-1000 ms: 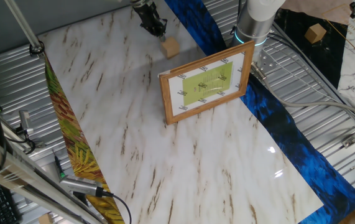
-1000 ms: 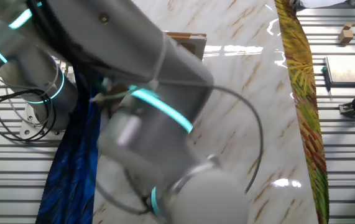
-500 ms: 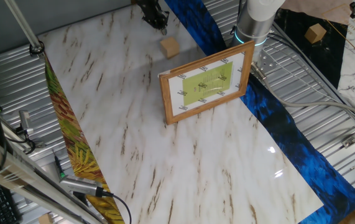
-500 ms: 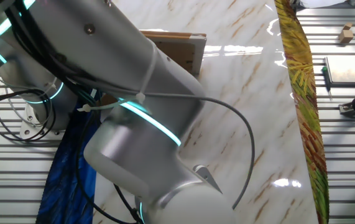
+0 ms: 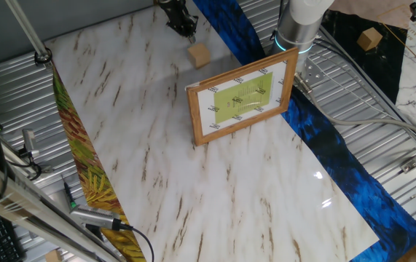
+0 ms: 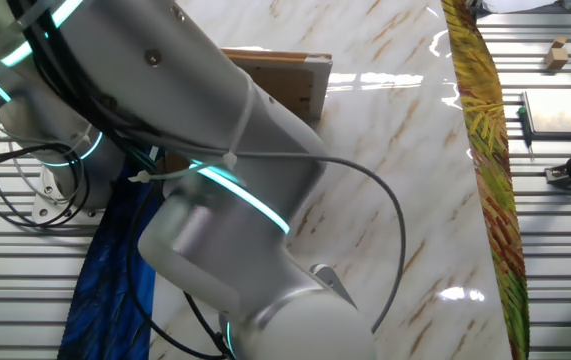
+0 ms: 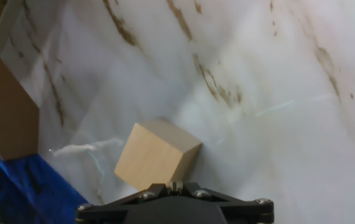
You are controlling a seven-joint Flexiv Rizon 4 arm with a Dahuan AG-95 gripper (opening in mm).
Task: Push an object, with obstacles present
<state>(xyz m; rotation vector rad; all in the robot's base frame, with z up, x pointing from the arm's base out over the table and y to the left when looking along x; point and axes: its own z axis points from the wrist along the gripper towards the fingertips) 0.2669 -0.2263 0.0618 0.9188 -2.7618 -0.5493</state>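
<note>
Black pincer (image 7: 174, 186): its tips look pressed together, with nothing held. It hangs low over the bench (image 5: 157, 145).
Wood block (image 7: 157, 157): it sits on the bench just ahead of the pincer. It looks near but not touching.
Brown board (image 7: 3, 106): it is off to one side of the pincer, past the block. It may be the back of the picture frame (image 5: 241, 99).
Blue cloth (image 7: 22, 186): it runs along the bench edge beside the pincer.
Step in hand: I think the pincer is lining up behind the block to push it.
Doing it well: stay low, meet the middle of a flat side, go slow, and steer wide of the frame.
Hand view: it shows the block's faces up close, but not the whole frame.
One fixed view: it shows the gap from pincer (image 5: 186, 28) to block (image 5: 199, 55), and the frame standing beyond.
Other fixed view: the arm (image 6: 215, 200) hides the block and pincer.
</note>
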